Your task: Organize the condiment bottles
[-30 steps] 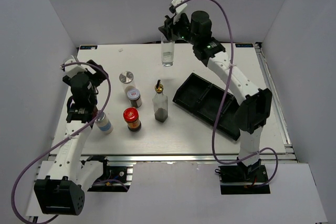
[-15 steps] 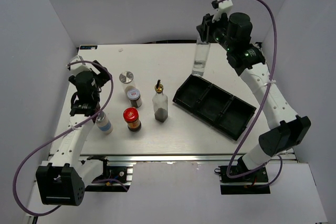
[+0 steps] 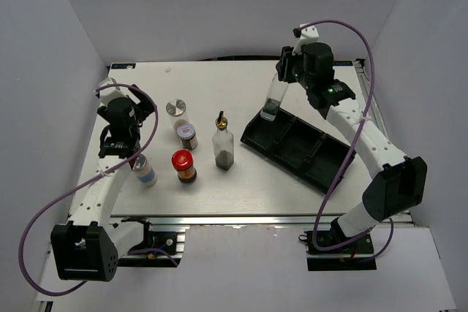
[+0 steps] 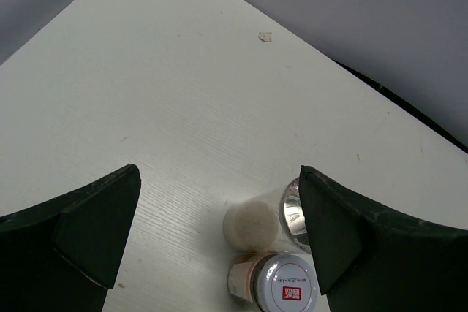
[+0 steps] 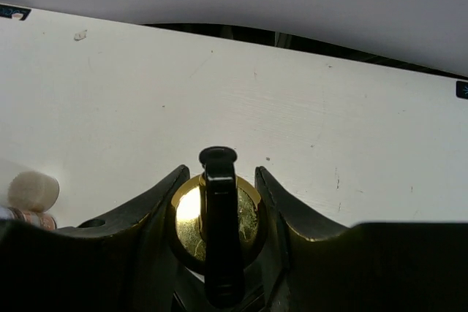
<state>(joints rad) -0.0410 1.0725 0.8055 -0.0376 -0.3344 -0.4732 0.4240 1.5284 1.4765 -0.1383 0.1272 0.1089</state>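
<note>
My right gripper is shut on the gold pourer of a clear glass bottle. The bottle hangs tilted, its base at the left end of the black tray; I cannot tell if it touches. On the table stand the second glass bottle, the red-capped brown jar, the white-lidded jar, the silver-lidded jar and the white blue-banded bottle. My left gripper is open and empty, left of the jars. Its wrist view shows the silver-lidded jar and the white-lidded jar near its right finger.
The tray lies diagonally at the right with three compartments. Grey walls close the table at the back and both sides. Purple cables loop off both arms.
The right arm carried the glass bottle from the back centre to the right, then lowered it to the tray's left end. The left arm shifted slightly.
</note>
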